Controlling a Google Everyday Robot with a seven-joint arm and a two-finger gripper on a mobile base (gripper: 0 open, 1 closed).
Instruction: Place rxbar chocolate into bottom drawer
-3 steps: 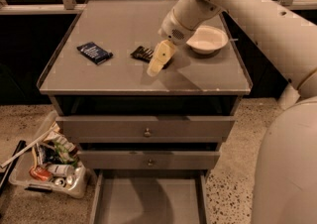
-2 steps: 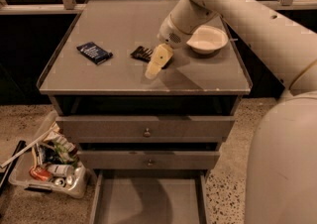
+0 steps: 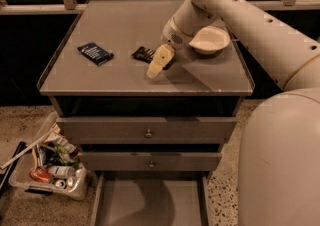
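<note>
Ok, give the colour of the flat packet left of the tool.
Dark blue packet, clearest in the camera view; the tool is right of it.

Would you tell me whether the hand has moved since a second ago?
No. The hand stays at the right end of the rxbar, just left of the white bowl, as before.

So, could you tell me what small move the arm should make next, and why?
Probably close the tool on the rxbar chocolate. The bar lies flat on the tabletop, partly hidden behind the tool and not yet lifted, and the bottom drawer already stands open below.
</note>
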